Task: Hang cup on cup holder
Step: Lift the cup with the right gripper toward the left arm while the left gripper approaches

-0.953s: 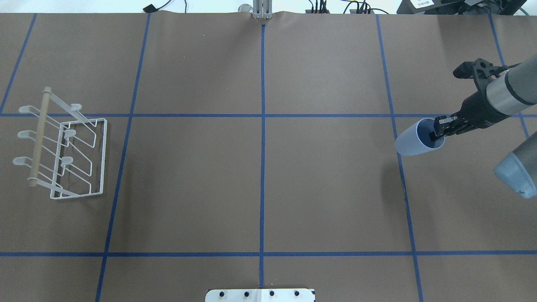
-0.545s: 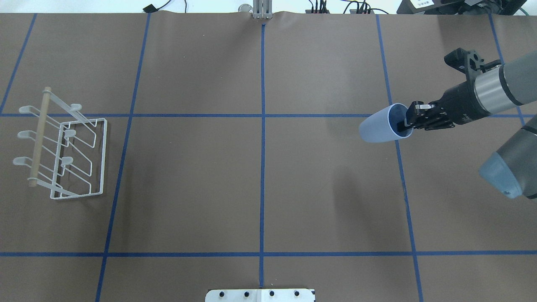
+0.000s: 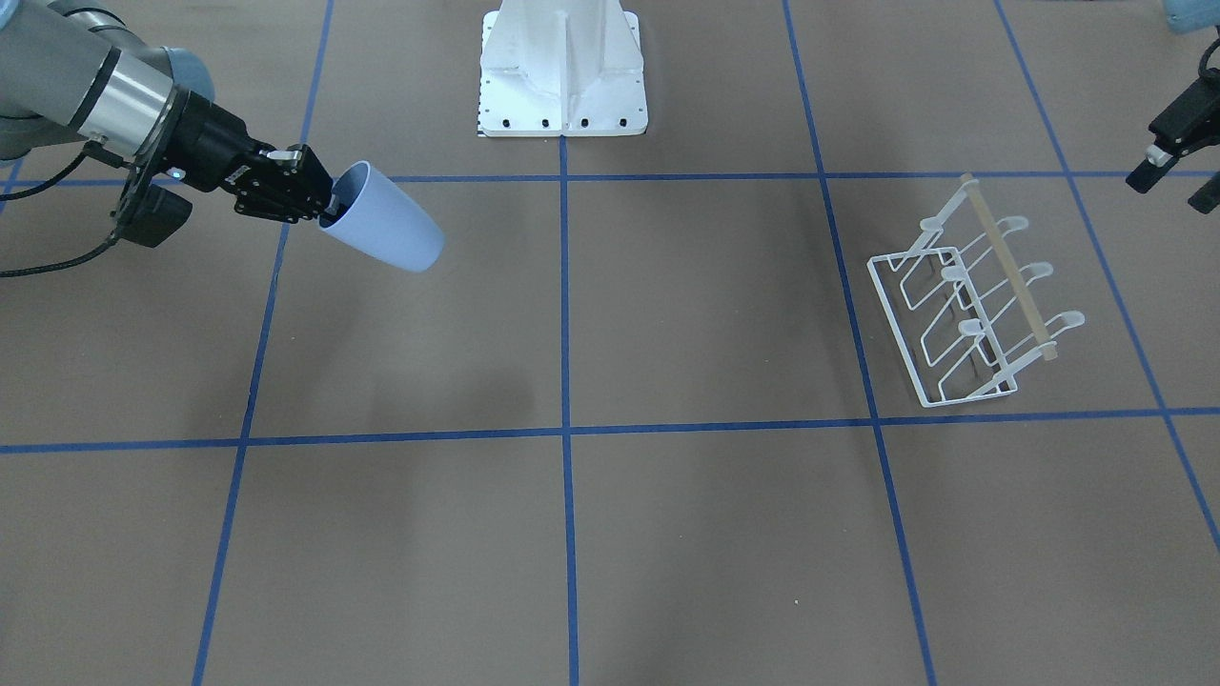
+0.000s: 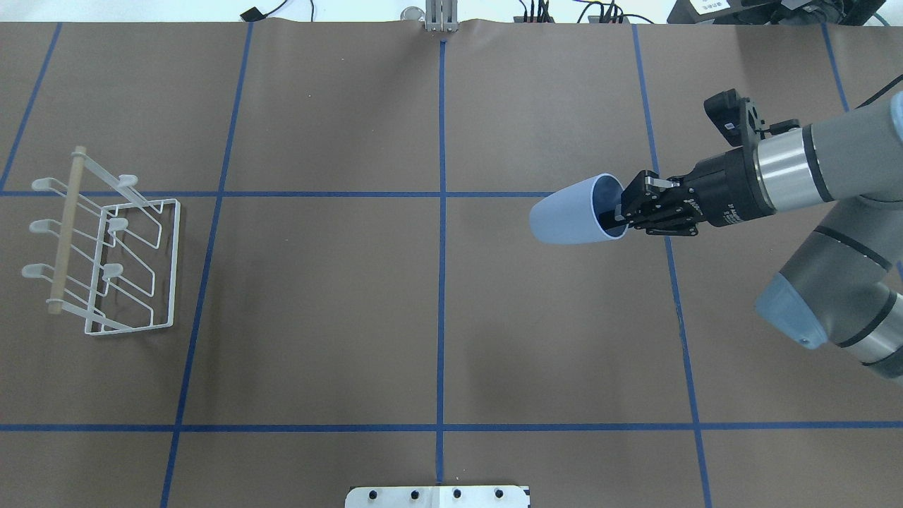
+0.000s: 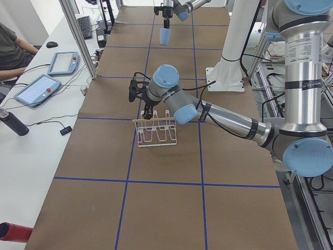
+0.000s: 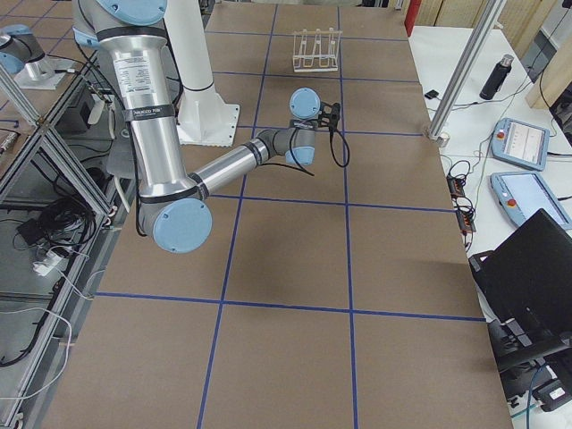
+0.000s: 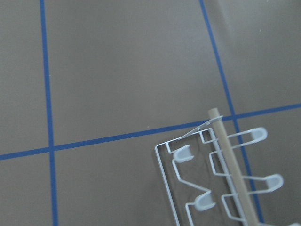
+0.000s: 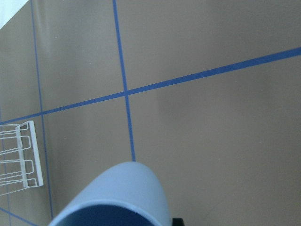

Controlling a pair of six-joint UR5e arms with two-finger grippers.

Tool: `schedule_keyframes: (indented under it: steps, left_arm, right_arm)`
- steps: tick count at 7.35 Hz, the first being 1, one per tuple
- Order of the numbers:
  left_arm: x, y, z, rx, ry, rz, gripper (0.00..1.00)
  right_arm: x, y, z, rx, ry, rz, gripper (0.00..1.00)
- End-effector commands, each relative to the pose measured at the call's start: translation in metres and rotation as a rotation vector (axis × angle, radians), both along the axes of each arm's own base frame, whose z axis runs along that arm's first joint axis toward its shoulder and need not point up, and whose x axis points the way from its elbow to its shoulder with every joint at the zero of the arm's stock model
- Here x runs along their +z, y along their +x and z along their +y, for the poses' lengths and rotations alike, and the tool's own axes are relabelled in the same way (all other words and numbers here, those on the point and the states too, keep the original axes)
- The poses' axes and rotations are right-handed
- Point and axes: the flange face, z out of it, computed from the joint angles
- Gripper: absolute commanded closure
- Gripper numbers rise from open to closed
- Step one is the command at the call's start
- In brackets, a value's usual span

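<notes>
The light blue cup (image 4: 570, 220) hangs tilted in the air over the right half of the table, rim toward my right gripper (image 4: 621, 212). That gripper is shut on the cup's rim, one finger inside; both show in the front view, the cup (image 3: 389, 235) and the gripper (image 3: 327, 204). The white wire cup holder (image 4: 174, 262) with its wooden rod stands at the far left, bare of cups; it also shows in the front view (image 3: 1012, 274). My left gripper (image 3: 1172, 186) hovers just beyond the holder, fingers apart and empty. The left wrist view shows the holder (image 7: 229, 160) below.
The brown table cover carries a grid of blue tape lines (image 4: 441, 282). The robot's white base plate (image 3: 562, 90) is at the near middle edge. Tablets and a bottle lie on a side table (image 5: 31, 88) beyond the far edge.
My right arm has carried the cup leftward toward the table's middle, from near the right edge to just right of centre. The cup holder has not moved.
</notes>
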Motion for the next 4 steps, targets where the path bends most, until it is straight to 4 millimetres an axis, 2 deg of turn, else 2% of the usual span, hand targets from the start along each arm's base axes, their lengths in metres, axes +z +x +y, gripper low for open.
schedule_keyframes:
  steps: [1,2,4]
  left_arm:
    - [-0.073,0.044,-0.016,-0.043,-0.157,0.228,0.02]
    - [-0.108,0.071,-0.021,-0.009,-0.191,0.286,0.02]
    - [-0.160,0.103,-0.019,0.044,-0.227,0.385,0.02]
  right_arm:
    - [-0.048,-0.034,0.018,-0.007,-0.050,-0.130,1.00]
    - [-0.056,-0.046,0.027,0.005,-0.048,-0.174,1.00]
    - [-0.078,-0.050,0.039,0.017,-0.098,-0.302,1.00]
